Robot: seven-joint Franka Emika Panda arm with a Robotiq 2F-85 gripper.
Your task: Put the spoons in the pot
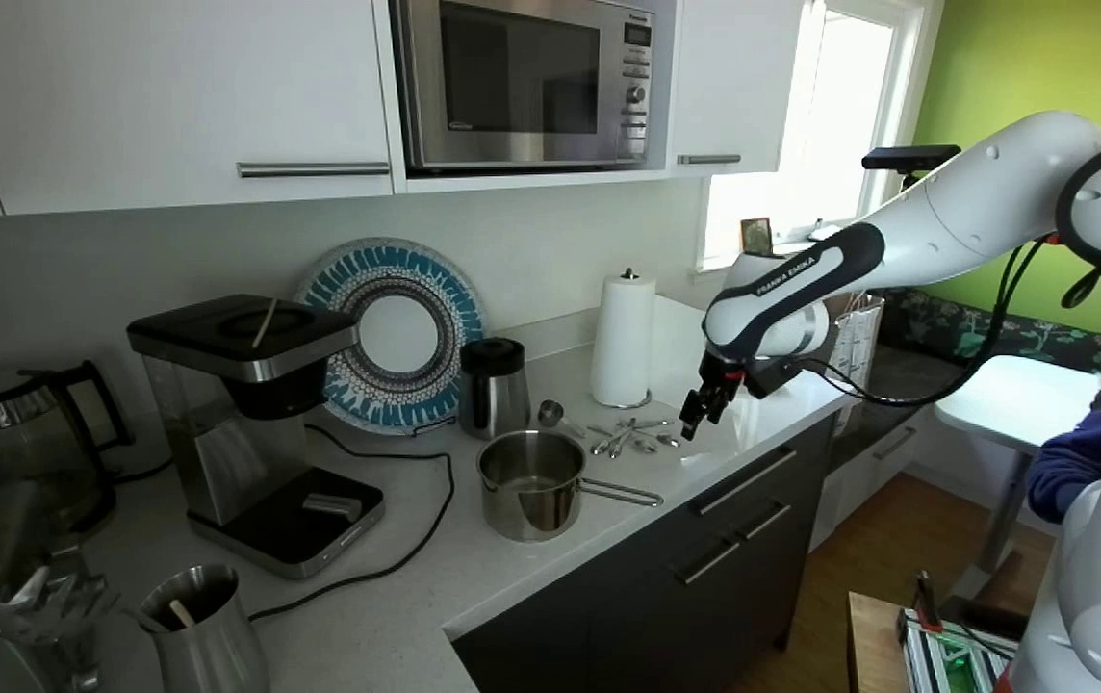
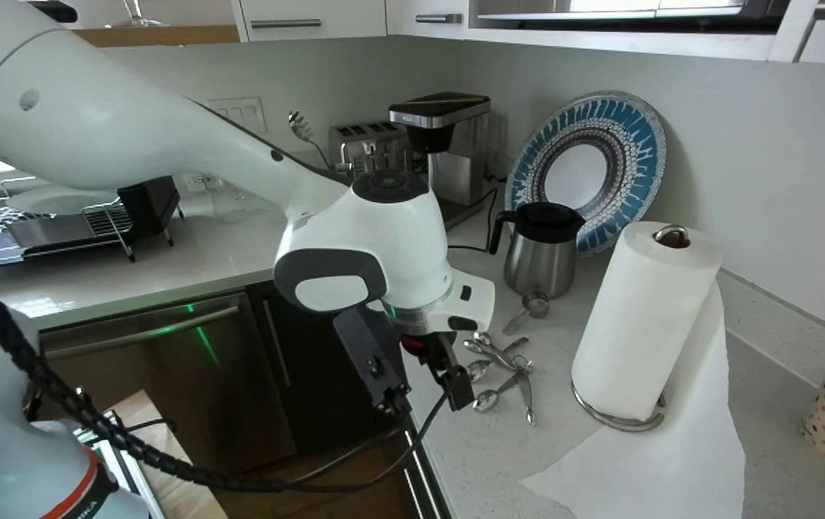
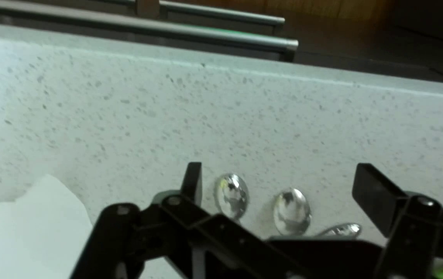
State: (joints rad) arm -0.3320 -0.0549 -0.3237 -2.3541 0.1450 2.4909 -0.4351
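The gripper [image 3: 281,184] hangs by the heap of spoons [image 1: 622,438] on the counter [image 3: 244,116], jaws well apart, pinching nothing; the wrist view has two spoon bowls showing between them. The heap's probably the headache: the spoons overlap, so one grab could drag up a neighbour that drops short of the pot [image 1: 531,496] sitting nearby. Flat thin metal might slip, or the tips might scrape the counter going too low. A bad nudge could flick one off the edge. And the pot's handle [image 1: 623,488] pokes toward that edge, so a low swing might snag it.

Headcount around there: one gripper, one pot, one scoop [image 1: 550,414], one towel roll [image 1: 624,342], one jug [image 1: 496,397], one plate [image 1: 398,332]. Spoons: five or so, too tangled to swear to.
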